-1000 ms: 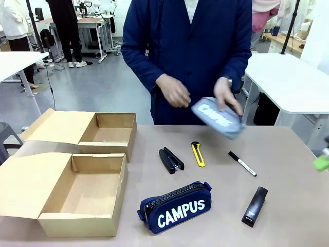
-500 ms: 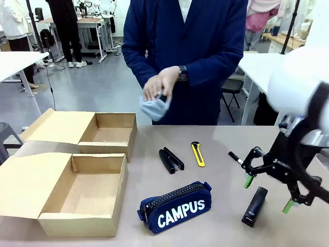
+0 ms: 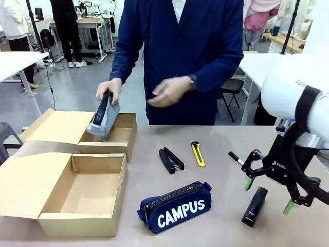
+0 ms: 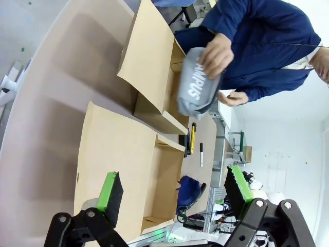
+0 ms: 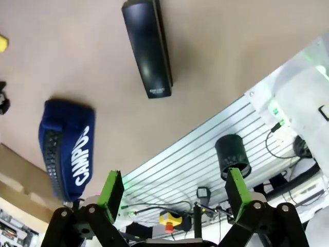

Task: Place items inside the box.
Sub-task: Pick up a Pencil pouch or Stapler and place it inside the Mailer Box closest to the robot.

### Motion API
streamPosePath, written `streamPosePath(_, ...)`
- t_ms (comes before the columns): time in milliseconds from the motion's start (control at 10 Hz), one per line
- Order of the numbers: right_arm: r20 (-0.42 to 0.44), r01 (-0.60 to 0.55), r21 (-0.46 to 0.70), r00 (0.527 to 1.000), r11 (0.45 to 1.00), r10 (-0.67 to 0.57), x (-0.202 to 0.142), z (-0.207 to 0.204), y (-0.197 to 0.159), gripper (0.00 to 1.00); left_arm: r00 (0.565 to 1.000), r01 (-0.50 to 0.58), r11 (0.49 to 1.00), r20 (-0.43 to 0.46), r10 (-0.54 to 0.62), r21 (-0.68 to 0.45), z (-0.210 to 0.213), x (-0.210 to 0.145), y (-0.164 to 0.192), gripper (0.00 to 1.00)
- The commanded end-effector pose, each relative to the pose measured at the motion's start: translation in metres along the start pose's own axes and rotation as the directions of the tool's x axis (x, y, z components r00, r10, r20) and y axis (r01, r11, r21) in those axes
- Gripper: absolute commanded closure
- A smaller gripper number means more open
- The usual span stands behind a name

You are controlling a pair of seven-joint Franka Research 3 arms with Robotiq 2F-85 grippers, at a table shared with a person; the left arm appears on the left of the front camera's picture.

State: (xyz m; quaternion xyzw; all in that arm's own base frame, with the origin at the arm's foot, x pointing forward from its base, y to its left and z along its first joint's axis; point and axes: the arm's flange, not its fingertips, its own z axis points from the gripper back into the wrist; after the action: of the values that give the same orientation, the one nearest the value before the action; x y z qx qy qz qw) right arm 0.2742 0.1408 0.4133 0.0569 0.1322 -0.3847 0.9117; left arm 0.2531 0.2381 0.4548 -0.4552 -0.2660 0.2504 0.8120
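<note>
The navy "CAMPUS" pencil case (image 3: 176,207) lies at the front middle of the table, also in the right wrist view (image 5: 69,149). A slim black stapler (image 3: 254,207) lies to its right, just under my open right gripper (image 3: 268,195), which hovers above it with nothing held (image 5: 172,188); the stapler (image 5: 147,49) is ahead of the fingers. The box (image 3: 82,193) stands open at the front left, flap spread leftward. My left gripper (image 4: 174,186) is open and empty, high up, short of the box (image 4: 123,175).
A person's hand holds a grey pencil case (image 3: 104,119) over the smaller cardboard box (image 3: 110,135) behind the box. A second black stapler (image 3: 170,160), a yellow utility knife (image 3: 197,154) and a marker (image 3: 242,163) lie mid-table.
My right arm came in from the right and settled over the slim stapler. The person carried the grey case from the right across to above the smaller box.
</note>
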Motion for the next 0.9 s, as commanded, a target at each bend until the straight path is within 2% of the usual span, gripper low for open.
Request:
streamPosePath(0, 0.004, -0.068, -0.025, 0.998, 0.997, 0.068, 0.029, -0.023, 0.005, 0.00, 1.000, 0.021, 0.999, 0.008, -0.021, -0.024, -0.001, 0.001, 0.001, 0.00)
streamPosePath(100, 0.001, -0.084, -0.041, 0.996, 0.996, 0.084, 0.037, -0.035, 0.009, 0.00, 1.000, 0.021, 0.999, 0.008, -0.021, -0.024, -0.001, 0.001, 0.001, 0.00)
streamPosePath(400, 0.011, -0.028, -0.072, 1.000, 0.997, 0.029, 0.062, -0.067, 0.013, 0.00, 1.000, 0.021, 0.999, 0.008, -0.021, -0.024, -0.001, 0.001, 0.001, 0.00)
streamPosePath(600, 0.025, -0.029, 0.011, 0.999, 1.000, 0.029, 0.071, -0.085, 0.014, 0.00, 1.000, 0.021, 0.999, 0.008, -0.021, -0.024, -0.001, 0.001, 0.001, 0.00)
streamPosePath(800, 0.045, -0.025, 0.036, 0.999, 0.999, 0.024, 0.073, -0.094, 0.015, 0.00, 1.000, 0.021, 0.999, 0.008, -0.021, -0.024, -0.001, 0.001, 0.001, 0.00)
